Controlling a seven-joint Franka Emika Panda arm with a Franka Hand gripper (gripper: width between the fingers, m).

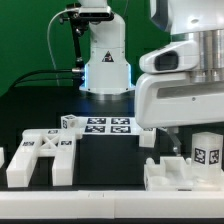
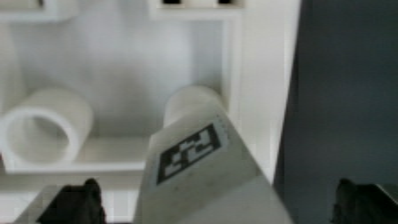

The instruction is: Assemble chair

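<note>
My gripper (image 2: 217,205) is open, its dark fingertips (image 2: 71,203) standing wide apart on either side of a white chair part with a black marker tag (image 2: 196,150). They do not touch it. Beside that part lies a white round leg (image 2: 43,128), inside a white framed chair piece (image 2: 235,60). In the exterior view the gripper (image 1: 172,146) hangs at the right, mostly hidden behind the arm's white body, over a white chair piece (image 1: 172,178) and a tagged white block (image 1: 207,150).
The marker board (image 1: 108,125) lies in the middle near the arm's base (image 1: 106,70). Several white chair parts (image 1: 42,155) lie at the exterior view's left, with a small tagged block (image 1: 70,123) behind them. Black table beyond.
</note>
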